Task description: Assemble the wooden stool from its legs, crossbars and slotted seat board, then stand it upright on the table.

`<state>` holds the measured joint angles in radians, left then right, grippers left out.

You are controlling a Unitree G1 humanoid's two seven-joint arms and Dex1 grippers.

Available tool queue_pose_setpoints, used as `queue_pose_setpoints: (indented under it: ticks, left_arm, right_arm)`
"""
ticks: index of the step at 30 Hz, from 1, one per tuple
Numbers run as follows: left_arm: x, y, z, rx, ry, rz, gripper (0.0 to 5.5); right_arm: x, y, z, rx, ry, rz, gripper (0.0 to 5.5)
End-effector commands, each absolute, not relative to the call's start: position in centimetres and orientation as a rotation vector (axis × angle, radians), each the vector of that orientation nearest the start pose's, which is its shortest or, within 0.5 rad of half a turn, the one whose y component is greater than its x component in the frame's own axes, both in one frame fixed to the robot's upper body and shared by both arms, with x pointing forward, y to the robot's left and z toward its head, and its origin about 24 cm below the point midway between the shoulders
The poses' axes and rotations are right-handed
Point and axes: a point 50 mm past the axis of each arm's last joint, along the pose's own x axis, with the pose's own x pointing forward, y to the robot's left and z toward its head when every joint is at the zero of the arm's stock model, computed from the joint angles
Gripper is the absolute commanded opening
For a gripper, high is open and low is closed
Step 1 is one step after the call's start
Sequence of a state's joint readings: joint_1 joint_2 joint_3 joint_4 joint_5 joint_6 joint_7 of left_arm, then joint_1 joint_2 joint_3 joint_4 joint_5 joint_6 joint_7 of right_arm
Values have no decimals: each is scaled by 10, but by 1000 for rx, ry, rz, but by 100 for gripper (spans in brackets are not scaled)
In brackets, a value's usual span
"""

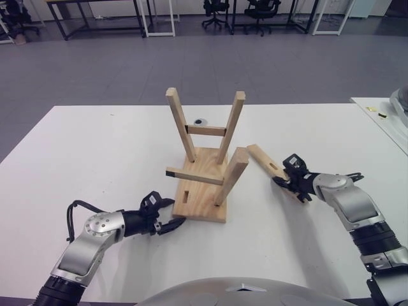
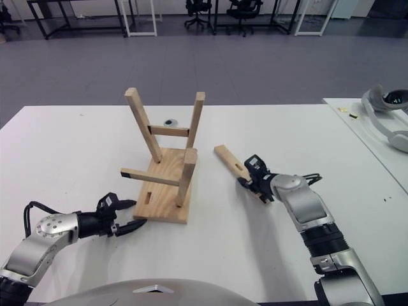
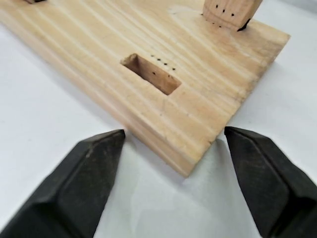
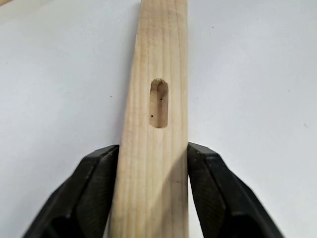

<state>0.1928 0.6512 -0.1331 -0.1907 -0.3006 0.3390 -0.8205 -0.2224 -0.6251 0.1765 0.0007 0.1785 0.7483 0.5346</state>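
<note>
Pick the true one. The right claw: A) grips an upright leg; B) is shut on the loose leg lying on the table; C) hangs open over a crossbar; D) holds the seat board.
B: the right claw clamps both sides of the loose leg, which lies flat on the table.

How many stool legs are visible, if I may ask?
4: rear left, rear right, front right stand in the seat board; a fourth lies on the table in the right end effector.
</note>
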Motion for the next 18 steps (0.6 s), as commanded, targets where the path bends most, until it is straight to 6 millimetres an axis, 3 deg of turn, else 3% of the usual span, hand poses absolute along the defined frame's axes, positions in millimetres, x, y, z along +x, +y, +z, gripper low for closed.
queue_pose_setpoints:
  ticks: [1, 5, 7, 8, 10, 13, 16, 18]
  left_arm:
    - [204, 233, 31, 140, 525, -714, 371]
    - [231, 273, 80, 76, 341, -603, 371]
    - [238, 277, 96, 29, 285, -627, 371]
    - [240, 271, 100, 4, 272, -660, 371]
    - [244, 256, 94, 29, 279, -719, 371]
    - [263, 263, 76, 270, 357, -599, 371]
    - [268, 268, 52, 497, 440, -577, 371]
    - [263, 265, 40, 570, 471, -612, 371]
  right_arm:
    - [270, -220, 41, -247, 667, 429, 219]
    - [301, -239, 77, -132, 436, 248, 218]
    - [313, -245, 95, -101, 347, 193, 212]
    - [319, -247, 104, -92, 303, 166, 185]
    - [328, -247, 120, -79, 233, 141, 147]
    - [333, -233, 137, -60, 165, 184, 103]
    - [333, -225, 141, -71, 160, 226, 46]
    - [331, -226, 132, -88, 216, 248, 32]
